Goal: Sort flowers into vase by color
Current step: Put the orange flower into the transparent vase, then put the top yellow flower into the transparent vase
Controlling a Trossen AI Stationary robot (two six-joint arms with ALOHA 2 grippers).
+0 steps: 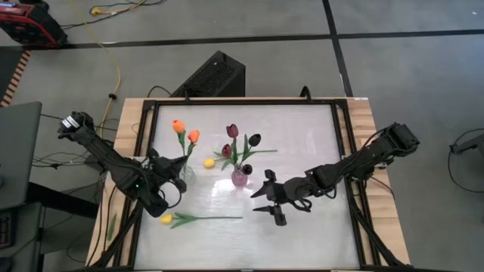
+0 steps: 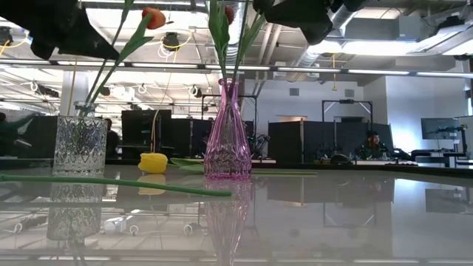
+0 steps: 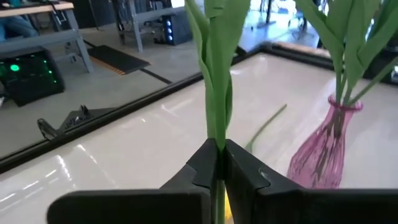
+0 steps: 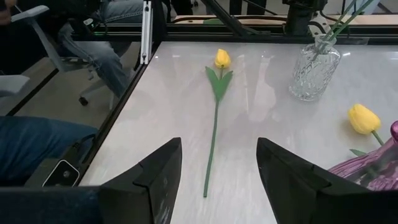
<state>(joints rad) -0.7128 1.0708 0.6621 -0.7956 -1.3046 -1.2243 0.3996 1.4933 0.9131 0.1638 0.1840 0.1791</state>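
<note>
A clear glass vase (image 1: pixel 185 172) holds two orange tulips (image 1: pixel 178 126). My left gripper (image 1: pixel 174 183) is beside the vase, shut on a green stem (image 3: pixel 216 93). A pink vase (image 1: pixel 240 177) holds two maroon and two near-black tulips (image 1: pixel 232 131). One yellow tulip (image 1: pixel 209 162) lies on the table between the vases. Another yellow tulip (image 4: pixel 222 59) lies flat near the front left, its stem (image 1: pixel 215 218) pointing right. My right gripper (image 1: pixel 255 202) hovers open to the right of the pink vase, with nothing between its fingers (image 4: pixel 158 168). My left gripper pinches a tulip's stem and folded leaf (image 3: pixel 217 134) between its two fingers. The fingers come in about level from the table's left and lie across the stem. The stem rises steeply above them. In the low view both orange tulips' stems (image 2: pixel 111 63) run down into the clear vase's mouth.
A raised dark frame (image 1: pixel 344 151) borders the white tabletop. A black box (image 1: pixel 215 75) stands beyond the far edge. Seated people show beyond the table in the right wrist view (image 4: pixel 106 37). Bare tabletop lies at the front right (image 1: pixel 318 234).
</note>
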